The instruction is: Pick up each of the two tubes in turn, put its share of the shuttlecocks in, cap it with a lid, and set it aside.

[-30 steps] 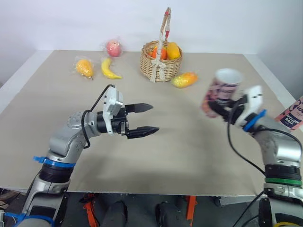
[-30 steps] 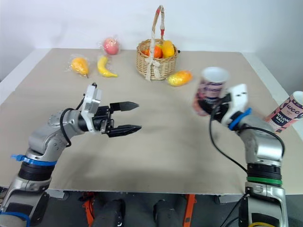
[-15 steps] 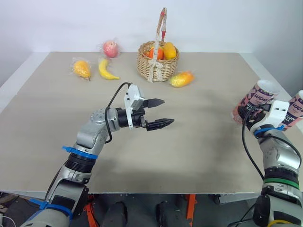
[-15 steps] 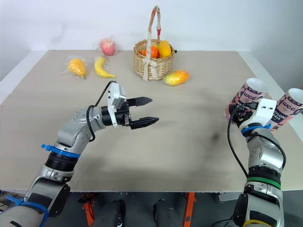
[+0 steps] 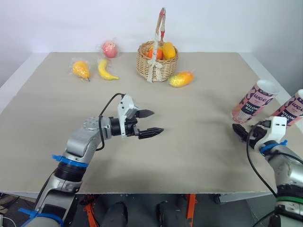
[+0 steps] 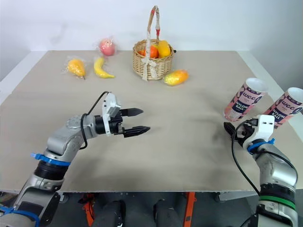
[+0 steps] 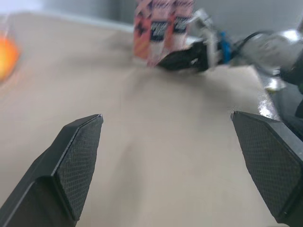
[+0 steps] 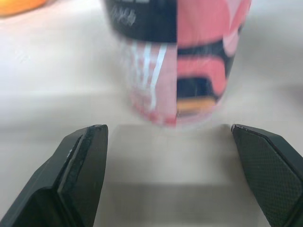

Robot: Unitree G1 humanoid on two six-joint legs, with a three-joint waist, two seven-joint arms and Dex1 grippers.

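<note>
1. On the right side of the desk [image 5: 199,146], two pink printed tubes stand side by side. The left tube [image 5: 256,100] is further in and the right tube [image 5: 289,110] is at the very edge. Both look upright. Each is white at the top, and I cannot tell lid from open rim.
2. My right gripper [image 5: 238,132] sits low over the desk just in front of the left tube, jaws wide and empty. The right wrist view looks straight at the tube's base, with a clear gap between it and my fingertips.
3. My left gripper [image 5: 157,121] hangs above the middle of the desk, well apart from both tubes, also spread wide and holding nothing.
4. I judge these tubes light and thin-walled, likely card. They should be stiff along their length but easy to dent if squeezed hard, and the glossy print could slip.
5. Tall and narrow, they would topple from a nudge near the top. I would grip one across its width near mid-height, with modest pressure, well below the rim.
</note>
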